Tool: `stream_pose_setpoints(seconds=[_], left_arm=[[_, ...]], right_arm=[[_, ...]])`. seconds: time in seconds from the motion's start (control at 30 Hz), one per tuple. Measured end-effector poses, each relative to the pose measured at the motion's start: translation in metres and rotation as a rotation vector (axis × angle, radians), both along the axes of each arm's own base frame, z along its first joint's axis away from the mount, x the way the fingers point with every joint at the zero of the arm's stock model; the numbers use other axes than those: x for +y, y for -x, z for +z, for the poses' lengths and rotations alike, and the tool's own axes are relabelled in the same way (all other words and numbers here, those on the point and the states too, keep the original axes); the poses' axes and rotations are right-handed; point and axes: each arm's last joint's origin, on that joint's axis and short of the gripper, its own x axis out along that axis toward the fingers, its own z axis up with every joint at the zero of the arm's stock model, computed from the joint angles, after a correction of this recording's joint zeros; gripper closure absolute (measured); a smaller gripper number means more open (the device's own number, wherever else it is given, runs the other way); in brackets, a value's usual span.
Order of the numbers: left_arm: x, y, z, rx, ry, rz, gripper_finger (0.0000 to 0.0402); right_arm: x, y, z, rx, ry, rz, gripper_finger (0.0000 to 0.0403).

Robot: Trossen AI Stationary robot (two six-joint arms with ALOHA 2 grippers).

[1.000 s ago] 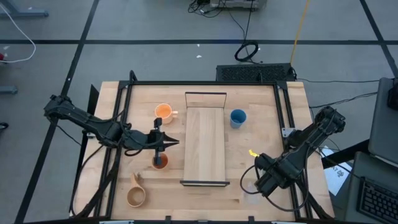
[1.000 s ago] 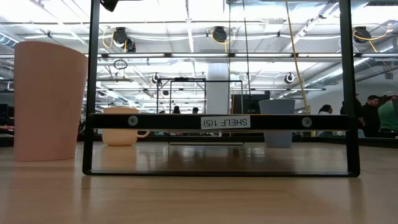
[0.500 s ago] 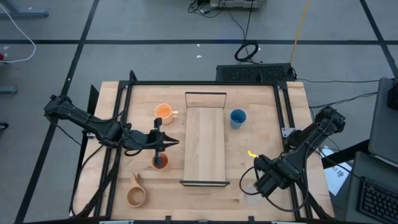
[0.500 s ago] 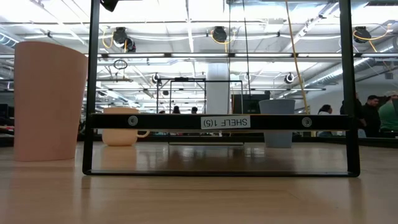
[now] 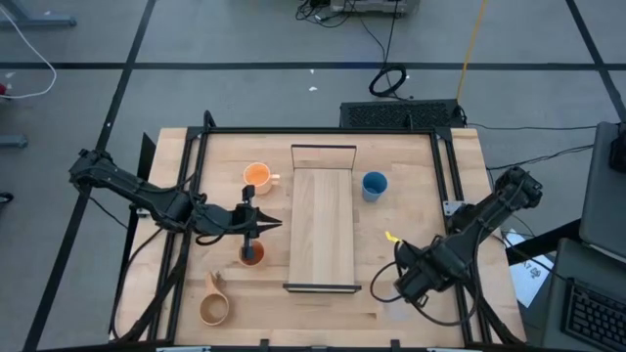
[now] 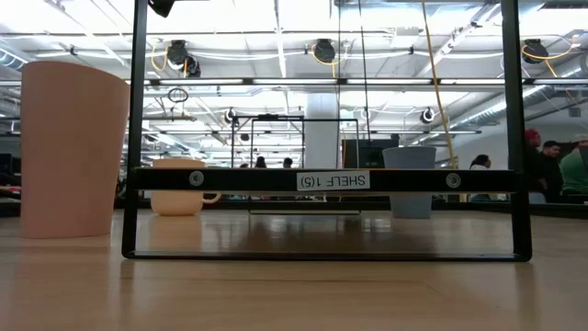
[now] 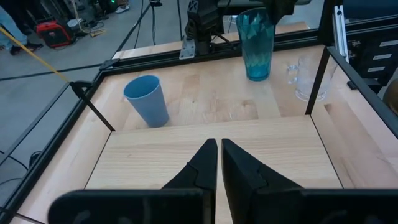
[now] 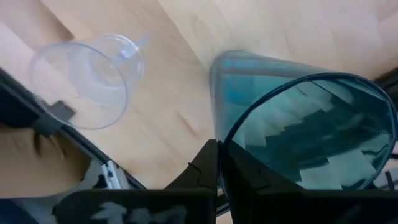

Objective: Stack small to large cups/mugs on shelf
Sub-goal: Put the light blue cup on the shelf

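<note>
So far nothing stands on the long pale-wood shelf [image 5: 322, 227], while the right gripper [image 8: 217, 163], near the table's right front, has pinched the rim of the tall teal translucent tumbler [image 8: 298, 124], so every cup still awaits stacking.

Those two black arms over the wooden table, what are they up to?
They're sorting cups onto the shelf, which is still bare. The right tool has just pinched the rim of the teal tumbler, beside the clear cup. The left tool hangs shut over the small orange cup. The blue cup waits untouched.
</note>
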Motion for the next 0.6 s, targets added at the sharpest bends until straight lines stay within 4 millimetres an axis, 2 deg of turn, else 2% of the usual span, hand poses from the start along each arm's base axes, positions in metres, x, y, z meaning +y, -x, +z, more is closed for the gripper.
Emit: stream_pose_setpoints(seconds=[0.23,0.43,0.6], left_arm=[[0.000,0.000,0.000,0.001,-0.011,-0.004,0.0376],[0.000,0.000,0.000,0.002,-0.016,-0.007,0.0376],[0.000,0.000,0.000,0.002,-0.019,-0.008,0.0376]], right_arm=[[-0.010,-0.005,0.022,-0.014,-0.003,0.047,0.0401],[-0.010,-0.011,0.046,-0.157,0.015,0.114,0.0402],[-0.010,-0.009,0.061,-0.256,0.044,0.142,0.0402]])
